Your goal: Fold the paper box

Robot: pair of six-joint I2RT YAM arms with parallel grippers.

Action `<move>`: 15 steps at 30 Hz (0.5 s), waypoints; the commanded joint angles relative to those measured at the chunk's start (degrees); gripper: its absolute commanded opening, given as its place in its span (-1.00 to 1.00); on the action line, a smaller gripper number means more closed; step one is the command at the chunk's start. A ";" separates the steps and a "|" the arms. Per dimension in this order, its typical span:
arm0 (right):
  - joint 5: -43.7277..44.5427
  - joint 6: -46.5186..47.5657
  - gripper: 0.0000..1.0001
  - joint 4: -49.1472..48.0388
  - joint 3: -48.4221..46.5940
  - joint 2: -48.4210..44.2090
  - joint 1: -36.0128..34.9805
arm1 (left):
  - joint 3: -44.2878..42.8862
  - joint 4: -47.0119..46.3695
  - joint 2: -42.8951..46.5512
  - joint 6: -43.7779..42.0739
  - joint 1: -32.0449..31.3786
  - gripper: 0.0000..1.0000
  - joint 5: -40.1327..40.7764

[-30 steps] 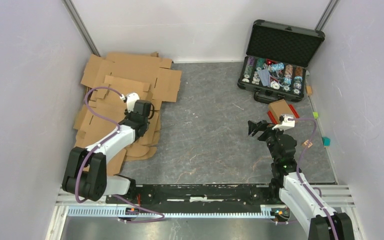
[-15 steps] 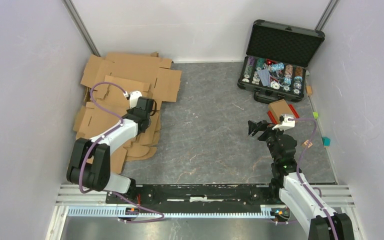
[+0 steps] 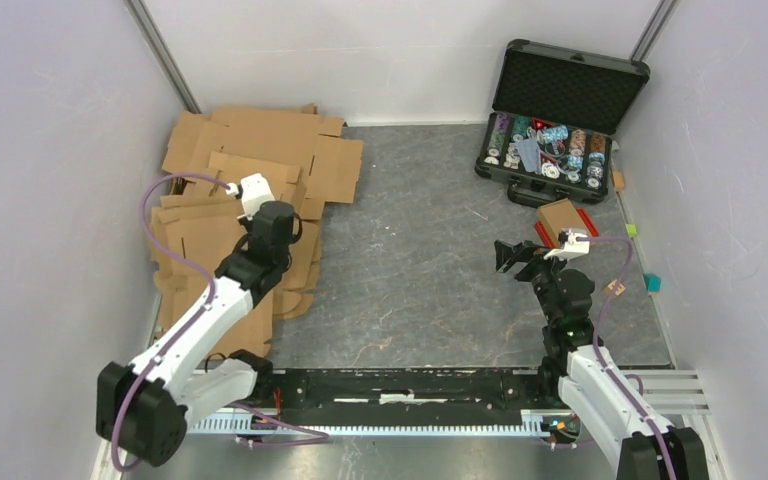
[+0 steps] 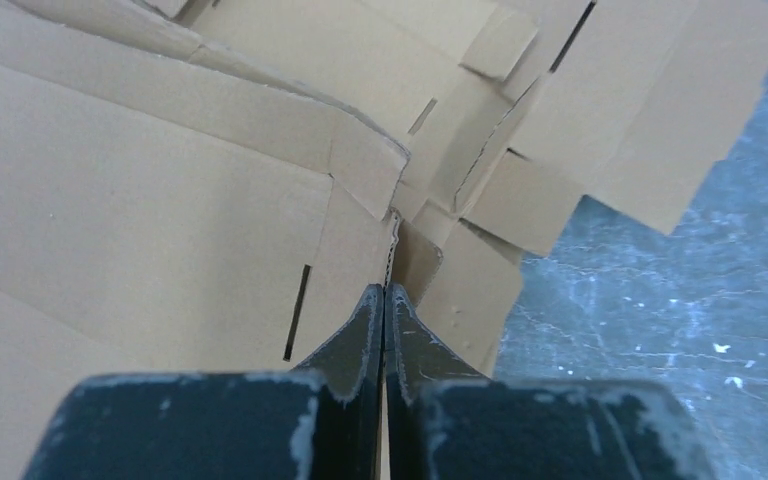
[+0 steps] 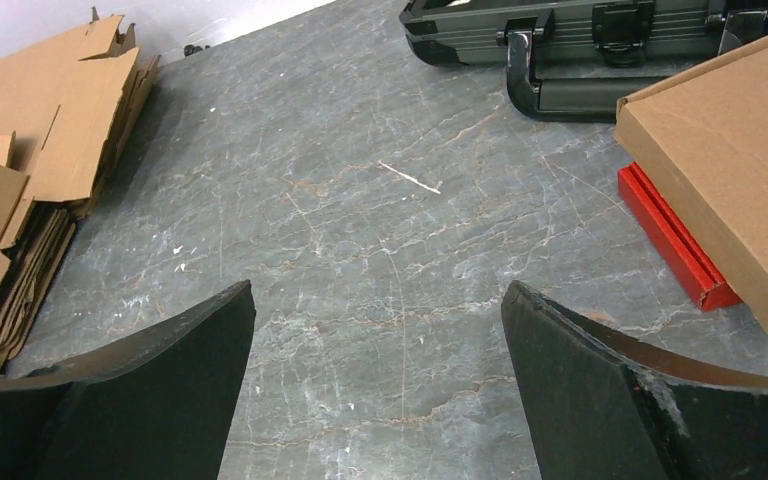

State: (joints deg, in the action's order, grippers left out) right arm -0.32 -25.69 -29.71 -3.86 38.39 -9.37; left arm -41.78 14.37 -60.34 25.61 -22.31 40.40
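The table [image 3: 410, 270] is dark grey, marbled with pale veins. The paper box [image 4: 190, 250] is plain brown with thin dark slots, like the cardboard blanks [image 3: 260, 140]. The left tool [image 4: 385, 292] and right tool [image 5: 378, 295] are black. The case [image 3: 570, 85] is black, and its chips [image 3: 550, 145] are teal, white, purple and red. The left arm [image 3: 188, 338] is white and black.

Table [image 3: 420, 270]: grey marbled top, scuffed.
Upper left of the frame: 1 loose stack of flat brown cardboard blanks [image 3: 260, 140], overlapping, flaps splayed. The paper box [image 4: 360, 250] is 1 sheet on top of the stack's front part.
Upper right: open black case [image 3: 550, 150] of poker chips.
Just below it: closed cardboard box [image 3: 560, 213], resting on a flat red item [image 5: 675, 235].
Right edge: 1 teal cube [image 3: 653, 283].
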 commanded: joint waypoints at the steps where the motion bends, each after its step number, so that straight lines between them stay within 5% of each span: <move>1: -1.18 0.54 0.96 -2.23 0.72 -1.14 -0.25 | 0.99 -2.52 5.84 -3.47 -2.75 -0.95 4.84; 9: -1.84 0.03 0.96 -2.98 0.98 -0.77 -0.26 | -3.74 -0.25 14.00 -1.10 -5.03 -0.96 3.43; 15: -2.14 -0.23 0.96 -2.98 1.00 -0.77 -0.25 | -6.57 -3.39 9.29 -0.27 -3.24 -0.89 6.10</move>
State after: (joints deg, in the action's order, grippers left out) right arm -1.54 -25.71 -29.98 -3.84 37.78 -9.37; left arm -44.56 14.48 -47.48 24.36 -27.03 44.34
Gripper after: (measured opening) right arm 0.982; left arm 0.061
